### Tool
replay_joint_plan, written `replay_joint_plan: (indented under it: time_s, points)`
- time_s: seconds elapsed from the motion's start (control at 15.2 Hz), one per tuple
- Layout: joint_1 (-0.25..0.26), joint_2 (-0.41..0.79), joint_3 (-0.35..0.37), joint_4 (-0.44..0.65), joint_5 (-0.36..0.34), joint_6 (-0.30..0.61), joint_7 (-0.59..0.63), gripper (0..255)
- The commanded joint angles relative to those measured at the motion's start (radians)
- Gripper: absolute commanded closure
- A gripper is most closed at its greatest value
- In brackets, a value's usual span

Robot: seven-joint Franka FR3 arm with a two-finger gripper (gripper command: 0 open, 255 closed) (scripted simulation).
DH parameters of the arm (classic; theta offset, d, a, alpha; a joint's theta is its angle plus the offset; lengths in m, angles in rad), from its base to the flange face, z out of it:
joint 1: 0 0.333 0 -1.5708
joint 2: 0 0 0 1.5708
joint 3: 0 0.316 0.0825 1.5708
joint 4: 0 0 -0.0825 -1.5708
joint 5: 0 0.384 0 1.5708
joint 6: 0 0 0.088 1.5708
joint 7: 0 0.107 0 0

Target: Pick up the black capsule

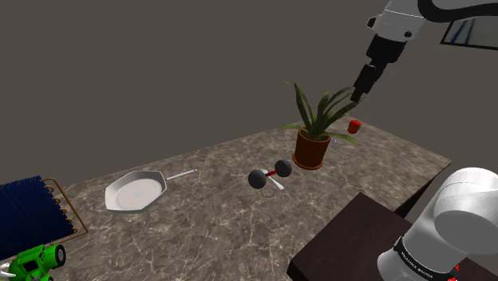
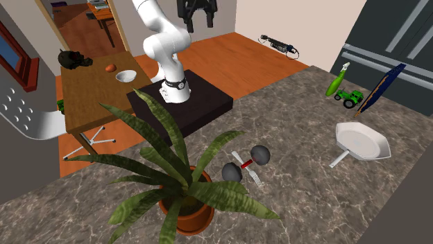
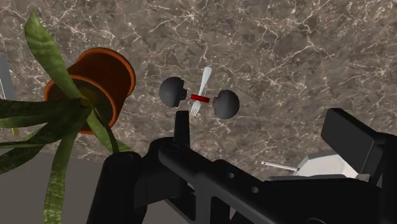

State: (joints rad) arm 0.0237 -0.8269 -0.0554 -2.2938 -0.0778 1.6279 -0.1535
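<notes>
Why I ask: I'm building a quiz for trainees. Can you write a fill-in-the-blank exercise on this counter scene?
1. The black capsule has two dark round ends joined by a ___ bar.
2. Under the capsule, crossing its middle, lies a white ___.
3. The gripper hangs high with its fingers ___, holding nothing.
4. The orange-brown pot beside the capsule holds a green ___.

Missing words: red; fork; open; plant.

white arm (image 2: 165,43) stretched up high, black claw (image 2: 196,23) pointing downward, its two fingers (image 2: 182,17) standing apart.
</notes>
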Motion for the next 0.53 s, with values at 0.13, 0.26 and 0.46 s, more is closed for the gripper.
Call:
replay_joint_plan:
  time_s: [0.13, 0.26, 0.46]
  points:
    - [0.015, 0.026, -0.030, -0.040, -0.015, 0.063, -0.063, 0]
    - [0.031, 0.058, -0.060, -0.074, -0.029, 0.126, -0.126, 0]
    - [0.054, 0.119, -0.105, -0.114, -0.047, 0.222, -0.220, 0]
